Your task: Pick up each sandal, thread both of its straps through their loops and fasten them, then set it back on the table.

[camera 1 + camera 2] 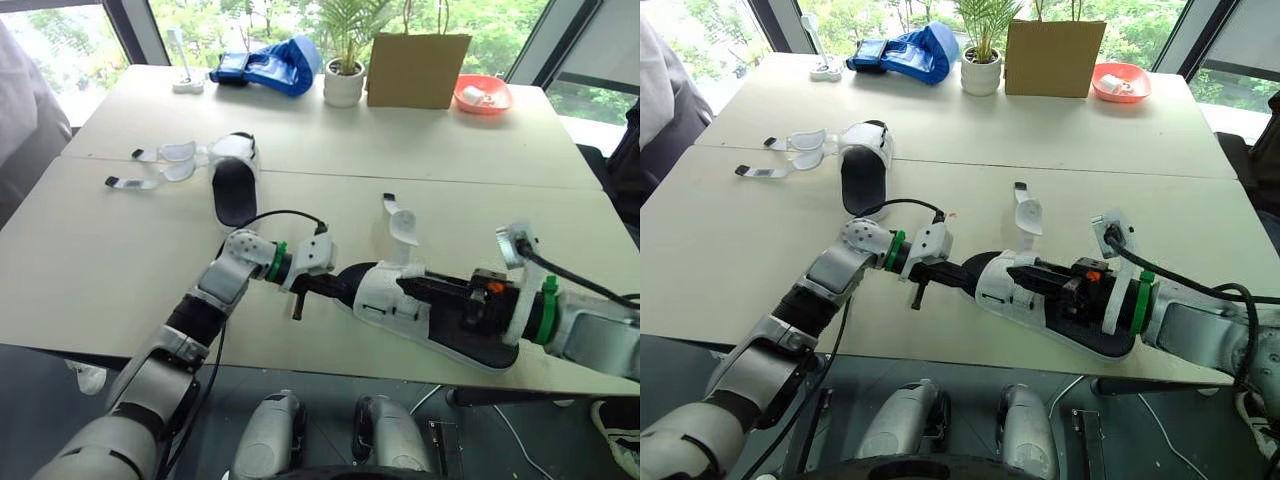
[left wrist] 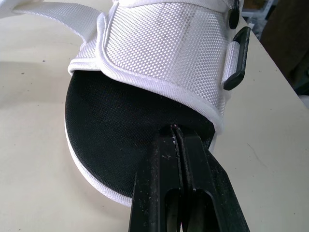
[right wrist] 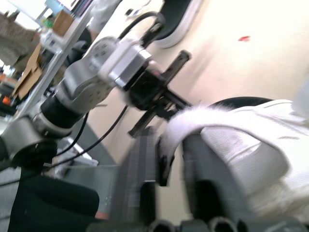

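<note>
You've got the near sandal [image 1: 385,300] near-right on the desk [image 1: 120,280], toe left, heel right. The left pincer [image 2: 176,133] is pinched narrow, tips on the toe footbed. Over the upper sits the right pincer [image 1: 410,287]; can't tell its grip. The loose strap [image 1: 404,225] stands far-side, so the right arm's nearer.

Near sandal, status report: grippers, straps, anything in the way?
Left gripper shut, tips at toe of near sandal. Right gripper over its upper. One strap loose. Nothing blocking.
</note>
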{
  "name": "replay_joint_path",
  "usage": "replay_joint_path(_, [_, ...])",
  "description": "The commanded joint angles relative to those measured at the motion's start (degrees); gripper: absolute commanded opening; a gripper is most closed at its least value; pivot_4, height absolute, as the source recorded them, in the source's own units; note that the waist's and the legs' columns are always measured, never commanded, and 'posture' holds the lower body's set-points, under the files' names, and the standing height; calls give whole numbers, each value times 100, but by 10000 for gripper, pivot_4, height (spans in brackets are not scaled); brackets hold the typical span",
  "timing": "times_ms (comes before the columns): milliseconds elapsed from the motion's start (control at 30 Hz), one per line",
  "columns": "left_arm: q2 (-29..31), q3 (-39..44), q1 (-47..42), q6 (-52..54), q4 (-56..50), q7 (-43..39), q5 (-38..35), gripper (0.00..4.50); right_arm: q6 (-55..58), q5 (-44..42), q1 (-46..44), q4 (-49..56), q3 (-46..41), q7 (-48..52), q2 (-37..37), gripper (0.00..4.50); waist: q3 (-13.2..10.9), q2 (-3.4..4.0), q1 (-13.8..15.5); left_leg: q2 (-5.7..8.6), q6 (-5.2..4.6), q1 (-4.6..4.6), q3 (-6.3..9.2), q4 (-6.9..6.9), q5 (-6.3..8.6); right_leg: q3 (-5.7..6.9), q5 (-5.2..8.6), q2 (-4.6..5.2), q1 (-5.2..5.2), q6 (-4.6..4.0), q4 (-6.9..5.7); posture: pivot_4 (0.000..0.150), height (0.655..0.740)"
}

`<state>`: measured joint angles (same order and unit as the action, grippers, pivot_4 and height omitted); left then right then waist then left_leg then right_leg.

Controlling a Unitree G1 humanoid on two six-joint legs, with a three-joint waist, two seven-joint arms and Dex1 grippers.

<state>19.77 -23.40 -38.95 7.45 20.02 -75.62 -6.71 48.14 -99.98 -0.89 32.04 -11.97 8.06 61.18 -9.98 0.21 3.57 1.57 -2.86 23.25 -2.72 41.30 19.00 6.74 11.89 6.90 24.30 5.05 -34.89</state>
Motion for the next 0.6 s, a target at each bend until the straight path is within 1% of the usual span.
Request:
replay_joint_path(33, [92, -110, 182, 144, -75, 55, 173, 0, 122, -165, -282, -145, -257, 14, 139, 25711, 0, 0, 0, 0, 0, 0, 0, 0, 0, 0, 0, 0, 0, 0, 0, 1500, 7214])
replay_joint_path(67, [107, -105, 202, 154, -104, 64, 169, 0, 198, -126, -375, -224, -308, 94, 219, 29537, 1, 1, -2, 0, -1, 0, 0, 0, 0, 0, 0, 0, 0, 0, 0, 1500, 7214])
replay_joint_path(167, [132, -99, 242, 169, -152, 95, 164, 0, 421, 250, -693, -538, -334, 392, 442, 29537, 1, 3, -8, 0, -3, 0, 0, 0, 1, -1, 0, -1, 1, 0, 0, 1500, 7214])
replay_joint_path(267, [122, -103, 251, 177, -166, 126, 163, 0, 492, 1136, -1023, -785, -110, 710, 516, 29537, 2, 3, -9, 0, -35, 0, 0, -2, 20, 0, 0, -1, 2, 0, 0, 1500, 7214])
replay_joint_path(333, [113, -103, 246, 178, -161, 138, 163, 0, 598, 1542, -1165, -892, 18, 869, 491, 29537, 2, 3, -4, 0, -34, 1, 0, -2, 20, 0, 0, -2, 3, 0, 0, 1500, 7214])
replay_joint_path(367, [91, -99, 227, 171, -133, 152, 162, 0, 712, 1810, -1326, -1048, 230, 871, 465, 29537, 2, 3, -5, 0, -34, 2, 0, -2, 19, 0, 0, -2, 4, 0, 0, 1500, 7214])
replay_joint_path(467, [33, -99, 185, 139, -60, 179, 163, 0, 1065, 2340, -1849, -1563, 774, 804, 165, 29537, 3, 5, -23, 0, -32, 1, -3, 0, 18, -1, 0, -1, 5, 0, -1, 1500, 7214])
replay_joint_path(567, [-4, -107, 165, 118, -21, 186, 165, 0, 1336, 2720, -2248, -1931, 1038, 924, -195, 29537, 5, 9, -17, 0, -27, 4, -3, 2, 15, 0, 0, 0, 6, -1, -2, 1500, 7214])
replay_joint_path(600, [-18, -108, 157, 119, -14, 190, 166, 0, 1413, 2823, -2355, -2055, 1063, 947, -314, 29537, 5, 10, -4, 0, -5, 4, -3, 2, 3, 0, 0, -1, 6, -1, -2, 1500, 7214])
